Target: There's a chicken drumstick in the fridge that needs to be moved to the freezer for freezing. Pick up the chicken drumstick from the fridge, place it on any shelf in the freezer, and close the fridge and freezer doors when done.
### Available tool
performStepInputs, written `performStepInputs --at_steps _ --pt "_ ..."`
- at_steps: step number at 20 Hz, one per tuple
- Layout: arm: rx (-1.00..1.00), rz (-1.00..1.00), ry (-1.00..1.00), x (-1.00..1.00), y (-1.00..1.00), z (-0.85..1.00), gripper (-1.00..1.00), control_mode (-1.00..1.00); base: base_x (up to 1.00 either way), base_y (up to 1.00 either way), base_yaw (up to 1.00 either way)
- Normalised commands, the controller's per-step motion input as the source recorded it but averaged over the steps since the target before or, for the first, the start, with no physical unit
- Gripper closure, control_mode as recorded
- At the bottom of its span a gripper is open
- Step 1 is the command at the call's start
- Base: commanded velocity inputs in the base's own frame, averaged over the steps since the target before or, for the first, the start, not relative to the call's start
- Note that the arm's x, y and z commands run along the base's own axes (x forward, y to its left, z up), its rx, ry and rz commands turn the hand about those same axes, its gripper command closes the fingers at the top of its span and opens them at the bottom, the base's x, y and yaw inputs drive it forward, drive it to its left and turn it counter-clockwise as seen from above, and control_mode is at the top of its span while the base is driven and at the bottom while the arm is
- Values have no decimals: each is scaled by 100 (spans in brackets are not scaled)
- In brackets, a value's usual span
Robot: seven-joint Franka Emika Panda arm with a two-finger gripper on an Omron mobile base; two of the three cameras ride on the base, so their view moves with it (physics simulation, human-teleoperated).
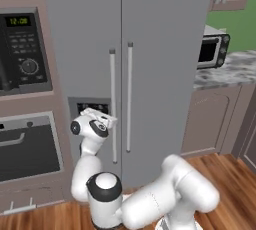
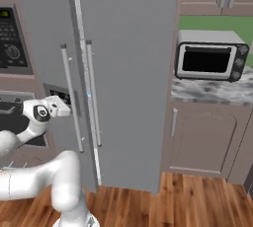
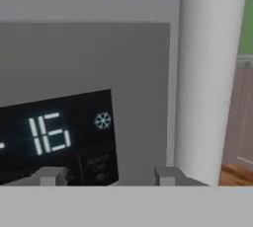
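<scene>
The fridge door is closed and the freezer door is slightly open. The narrower freezer door (image 1: 82, 49) with its dark dispenser recess (image 1: 90, 106) is on the left, and the wider fridge door (image 1: 165, 74) is on the right. The chicken drumstick and the shelf are hidden behind them. My gripper (image 1: 104, 120) hovers at the dispenser, just left of the freezer door's silver handle (image 1: 112, 104). In the hand view my gripper (image 3: 108, 176) has its fingertips (image 3: 49, 175) apart with nothing between them. They face the lit display panel (image 3: 54, 137), and the handle (image 3: 210, 73) rises just right of the right tip. From the right, my gripper (image 2: 62, 105) is close to that handle (image 2: 71, 97).
A built-in oven (image 1: 27, 146) and a microwave panel (image 1: 22, 49) fill the wall left of the unit. A toaster oven (image 2: 210, 56) stands on the marble counter (image 2: 212, 90) to the right, above cabinets. Wooden floor (image 2: 173, 201) lies in front.
</scene>
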Motion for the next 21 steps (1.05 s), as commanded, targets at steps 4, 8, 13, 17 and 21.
performStepInputs --at_steps 4,8,13,17,21 --pt "0 3 1 100 -63 -1 -100 -100 0 0 0" --pt "2 7 0 96 -78 0 -100 -100 0 0 0" --pt "6 16 0 81 -84 0 -100 -100 0 0 0" --pt "7 17 0 61 -79 0 -100 -100 0 0 0" --pt "9 18 0 43 -93 0 -100 -100 0 0 0"
